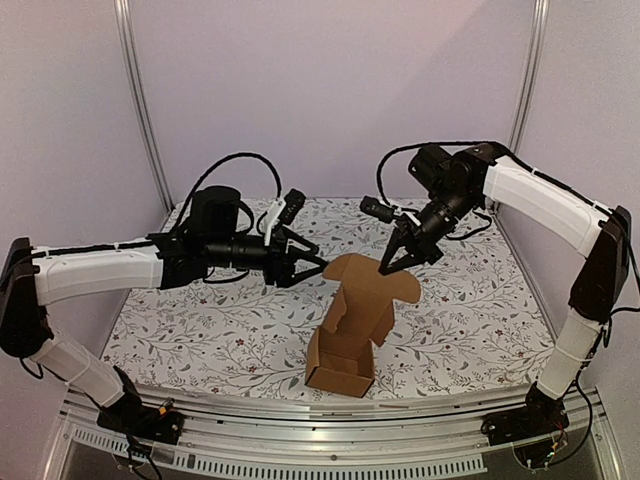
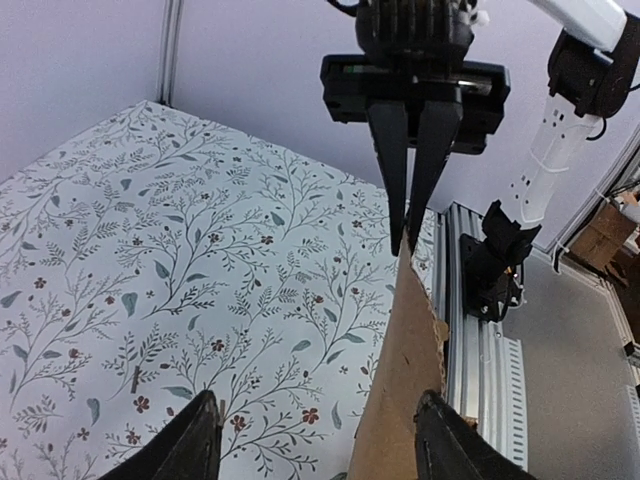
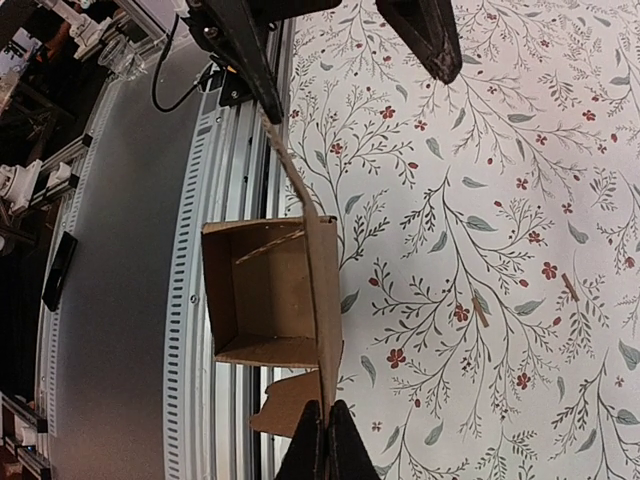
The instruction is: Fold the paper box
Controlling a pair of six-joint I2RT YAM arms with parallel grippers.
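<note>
Right claw (image 1: pixel 385 268) pinches the lid flap (image 1: pixel 365 288) of the paper box (image 1: pixel 340 365) upright (base on the counter (image 1: pixel 200 330)) — apparently steadying it for the wide-spread left claw (image 1: pixel 312 268).

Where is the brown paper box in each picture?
Top external: paper box, low in the middle, flap standing up.
Left wrist: paper box, bottom, right of middle, only its flap edge-on.
Right wrist: paper box, left of middle, seen open from above.
Shared landmark: flowery table cover, in all three.
</note>
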